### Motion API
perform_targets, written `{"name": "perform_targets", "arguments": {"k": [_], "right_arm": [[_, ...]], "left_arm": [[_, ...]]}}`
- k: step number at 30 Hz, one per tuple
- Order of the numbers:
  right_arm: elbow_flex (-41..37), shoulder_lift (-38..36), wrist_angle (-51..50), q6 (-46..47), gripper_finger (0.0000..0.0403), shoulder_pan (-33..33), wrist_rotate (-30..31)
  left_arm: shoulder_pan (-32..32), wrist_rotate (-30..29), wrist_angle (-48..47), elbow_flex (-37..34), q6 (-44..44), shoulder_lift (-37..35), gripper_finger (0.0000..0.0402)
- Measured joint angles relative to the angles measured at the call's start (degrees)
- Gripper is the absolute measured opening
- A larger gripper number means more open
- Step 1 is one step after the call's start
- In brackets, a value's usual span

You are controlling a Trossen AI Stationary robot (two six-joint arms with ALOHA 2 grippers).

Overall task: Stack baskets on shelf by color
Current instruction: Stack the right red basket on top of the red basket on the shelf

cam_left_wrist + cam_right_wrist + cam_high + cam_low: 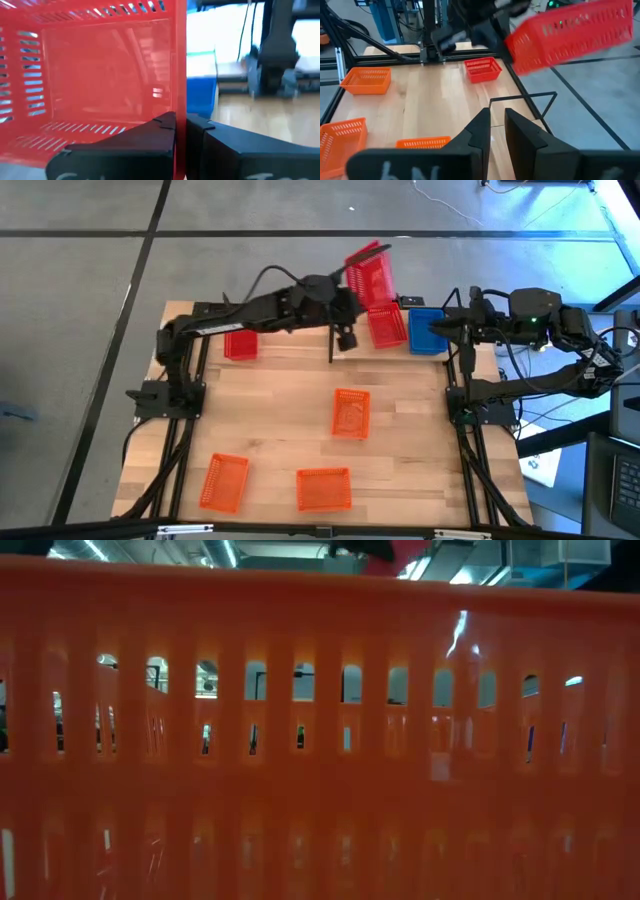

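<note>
My left gripper [350,288] is shut on a red basket [370,273] and holds it in the air over the table's far edge, above the shelf [331,345]. A second red basket [385,328] and a blue basket [425,330] rest on their bottoms on the shelf. A third red basket [240,342] sits at the far left. Three orange baskets [350,412] [224,482] [323,488] lie on the tabletop. My right gripper [442,326] hovers by the blue basket with its fingers [485,125] close together, touching nothing. My left gripper [181,122] pinches the red basket's side wall [180,95], which shows edge-on, with one finger inside the basket and one outside. The fingers come from the table's left. The basket [570,32] is lifted clear and tilted.
An orange basket's wall [320,740] stands right in front of the low camera and blocks that view. The shelf's thin black frame [520,97] stands at the far edge. Bare wood lies between the orange baskets and the shelf [270,410].
</note>
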Motion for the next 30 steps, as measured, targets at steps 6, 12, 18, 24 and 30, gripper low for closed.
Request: {"name": "perform_targets", "arguments": {"k": [6, 12, 18, 24, 30], "right_arm": [[0.0, -0.5, 0.0, 0.0, 0.0057, 0.0, 0.0], [0.0, -0.7, -2.6, 2.3, 0.0057, 0.0, 2.3], [0.0, 0.9, -5.2, 9.4, 0.0057, 0.0, 12.3], [0.0, 4.8, -5.0, 11.7, 0.0067, -0.1, 20.7], [0.0, 8.8, -4.6, 11.3, 0.0092, -0.2, 20.5]], "left_arm": [[0.7, 3.9, 7.0, -0.1, -0.7, 8.0, 0.0], [0.7, 3.8, 8.8, -0.1, -1.6, 14.1, 0.0], [0.4, 0.1, 8.9, -0.1, 2.8, 15.3, 0.0], [-0.8, -8.8, 7.5, -0.1, 15.3, 15.3, 0.0], [-2.3, -18.6, 5.8, -0.1, 23.9, 15.4, 0.0]]}}
